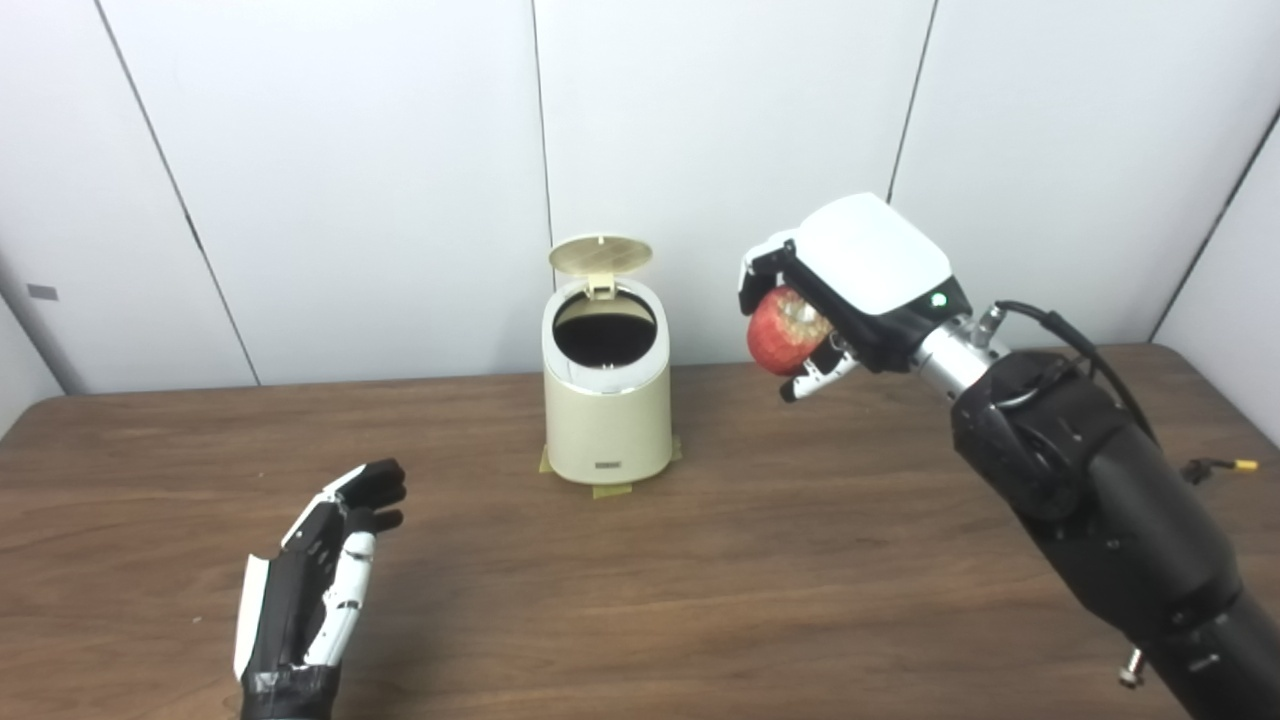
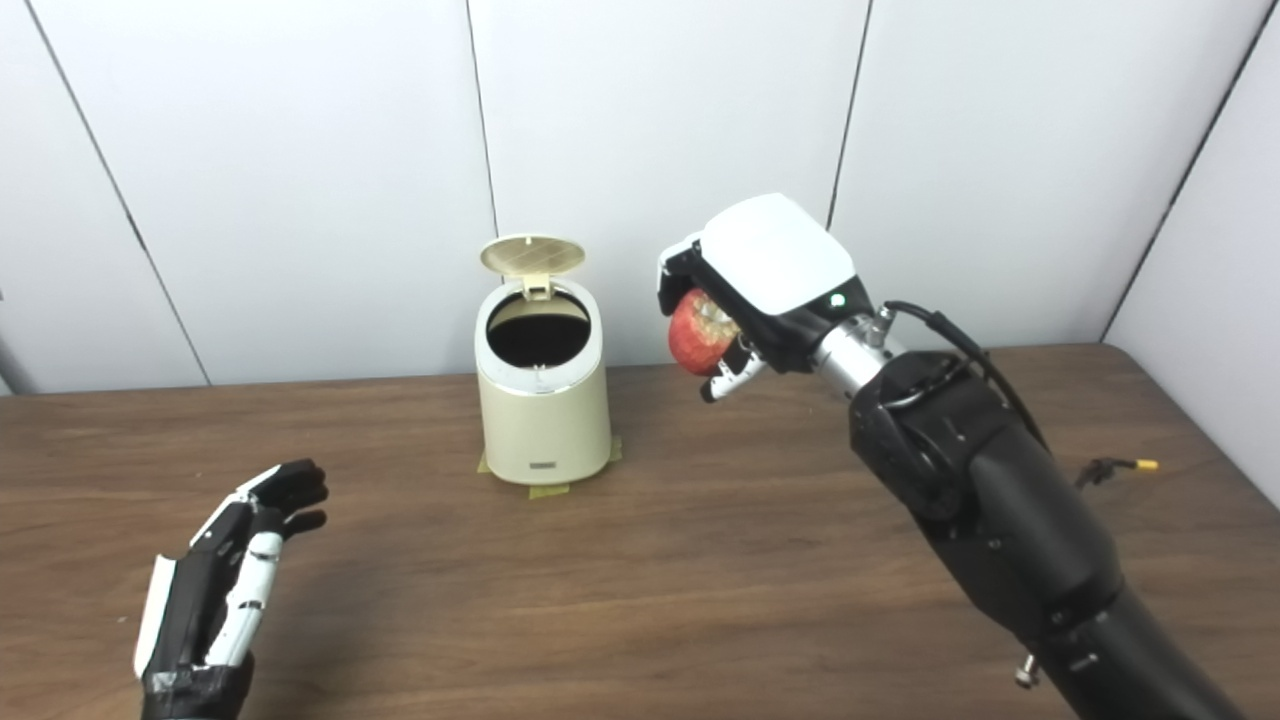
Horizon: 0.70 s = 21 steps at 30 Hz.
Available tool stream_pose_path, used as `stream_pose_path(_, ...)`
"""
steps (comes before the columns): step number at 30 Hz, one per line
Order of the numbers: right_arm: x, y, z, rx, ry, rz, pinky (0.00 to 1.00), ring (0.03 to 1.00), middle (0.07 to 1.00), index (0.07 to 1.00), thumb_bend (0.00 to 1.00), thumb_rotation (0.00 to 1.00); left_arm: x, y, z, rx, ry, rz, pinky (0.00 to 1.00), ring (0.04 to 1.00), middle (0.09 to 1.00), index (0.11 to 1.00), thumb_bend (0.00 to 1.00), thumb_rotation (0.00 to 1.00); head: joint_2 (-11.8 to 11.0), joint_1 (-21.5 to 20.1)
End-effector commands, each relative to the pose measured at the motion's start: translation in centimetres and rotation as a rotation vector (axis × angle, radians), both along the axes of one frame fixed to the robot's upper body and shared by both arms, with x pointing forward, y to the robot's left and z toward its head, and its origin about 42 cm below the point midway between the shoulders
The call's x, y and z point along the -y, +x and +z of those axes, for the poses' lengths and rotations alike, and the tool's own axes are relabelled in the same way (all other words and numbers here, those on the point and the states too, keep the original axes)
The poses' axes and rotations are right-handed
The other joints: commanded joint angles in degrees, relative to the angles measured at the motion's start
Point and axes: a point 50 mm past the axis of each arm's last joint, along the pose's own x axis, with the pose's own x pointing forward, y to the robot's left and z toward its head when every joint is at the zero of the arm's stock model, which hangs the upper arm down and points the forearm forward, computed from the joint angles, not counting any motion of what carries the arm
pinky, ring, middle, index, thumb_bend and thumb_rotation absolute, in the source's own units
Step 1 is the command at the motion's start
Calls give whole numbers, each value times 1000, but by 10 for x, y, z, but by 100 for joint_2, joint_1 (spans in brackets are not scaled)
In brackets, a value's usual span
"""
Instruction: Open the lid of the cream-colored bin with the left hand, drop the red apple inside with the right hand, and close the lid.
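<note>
The cream-colored bin (image 1: pixel 607 395) stands near the tabletop's (image 1: pixel 760 580) far edge, taped at its base so it stays put, its lid (image 1: pixel 600 254) tipped upright so the mouth is clear. The right robot hand (image 1: pixel 835 300) has its fingers wrapped around the red apple (image 1: pixel 785 332), held high beside the bin, probably to carry it over the rim. The left robot hand (image 1: pixel 320 580) hovers near the front edge, empty, fingers half curled, out of the way.

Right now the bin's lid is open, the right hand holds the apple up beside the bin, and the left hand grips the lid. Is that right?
Not quite. The left hand is not on the lid: it is raised over the table, half open, well short of the bin, as the left eye view shows. The rest stands: the lid is open, and the right hand holds the apple up beside the bin.
</note>
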Motion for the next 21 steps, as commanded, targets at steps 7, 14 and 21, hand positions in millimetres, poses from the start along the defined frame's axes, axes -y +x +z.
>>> stream_pose_path(7,-41,10,41,177,41,181,332,419,567,471,510,0,-3,9,-1,19,-11,15,762,787,796,794,181,664,-14,10)
stream_pose_path(14,-51,47,21,274,117,307,340,446,568,459,495,0,-1,9,-3,12,3,7,767,793,803,797,194,665,-39,39)
stream_pose_path(21,-65,75,10,248,83,325,318,439,582,471,489,0,4,9,-4,19,25,-7,764,789,799,787,200,682,-57,82)
